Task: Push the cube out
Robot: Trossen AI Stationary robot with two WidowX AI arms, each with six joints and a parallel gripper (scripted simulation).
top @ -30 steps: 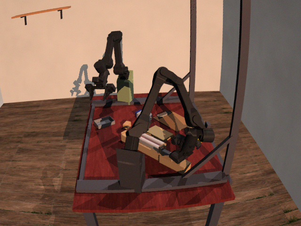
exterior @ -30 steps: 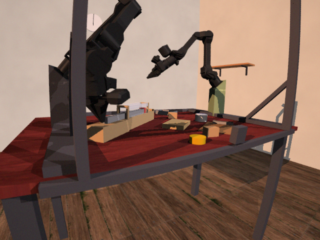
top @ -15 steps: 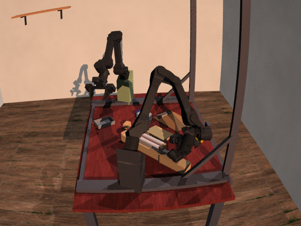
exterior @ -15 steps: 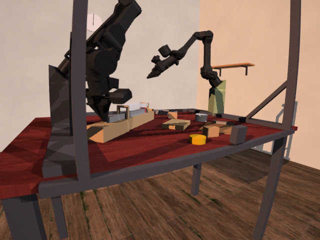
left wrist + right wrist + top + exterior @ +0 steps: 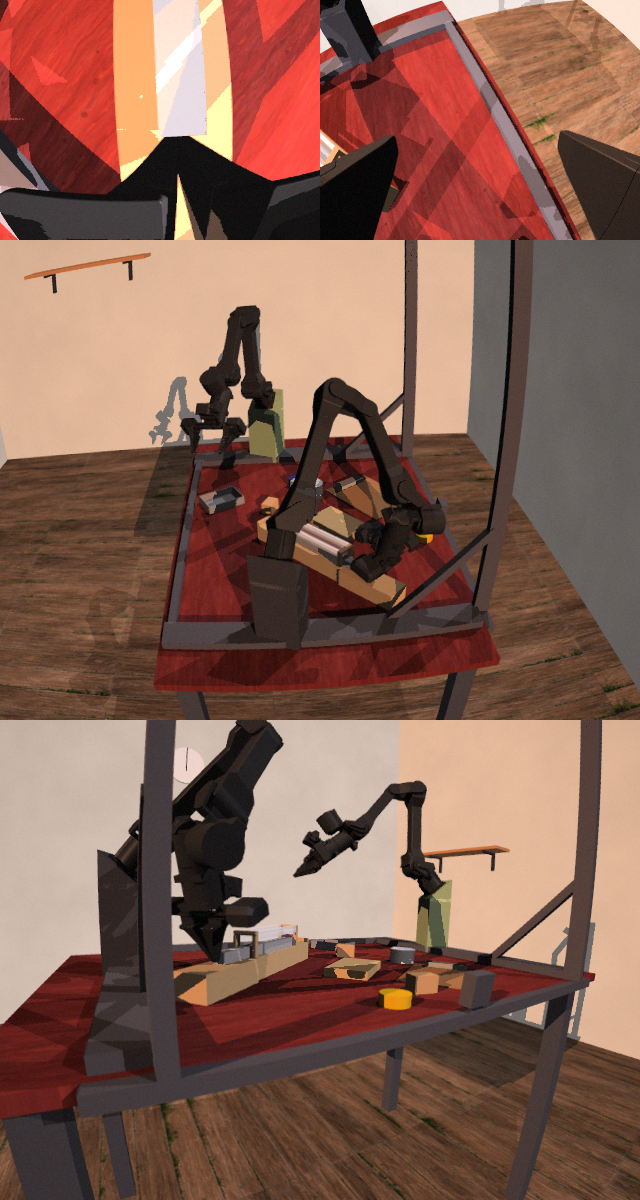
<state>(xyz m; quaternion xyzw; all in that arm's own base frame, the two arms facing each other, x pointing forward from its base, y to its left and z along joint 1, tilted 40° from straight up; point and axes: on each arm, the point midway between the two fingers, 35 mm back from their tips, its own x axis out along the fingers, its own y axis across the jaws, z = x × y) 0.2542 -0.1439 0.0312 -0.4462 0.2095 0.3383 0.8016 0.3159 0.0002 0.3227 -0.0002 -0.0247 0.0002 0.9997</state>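
The channel [image 5: 330, 555] is a long tan block with a pale roof [image 5: 176, 60], lying aslant on the red table; it also shows in the exterior view [image 5: 242, 962]. I cannot see the cube; the roof hides the inside. My left gripper [image 5: 361, 565] [image 5: 214, 955] is shut, its fingertips pressed together and pointing down at the channel's near end, on the tan base just outside the roof [image 5: 179, 180]. My right gripper [image 5: 211, 433] [image 5: 305, 869] is open and empty, high in the air over the table's far corner, far from the channel [image 5: 480, 214].
A grey tray [image 5: 221, 499] lies near the far left edge. A flat tan block [image 5: 352, 969], a grey cylinder [image 5: 402, 955], a yellow disc [image 5: 395, 997], a tan box [image 5: 422, 980] and a grey block [image 5: 476, 988] lie beside the channel. Frame posts [image 5: 160, 900] ring the table.
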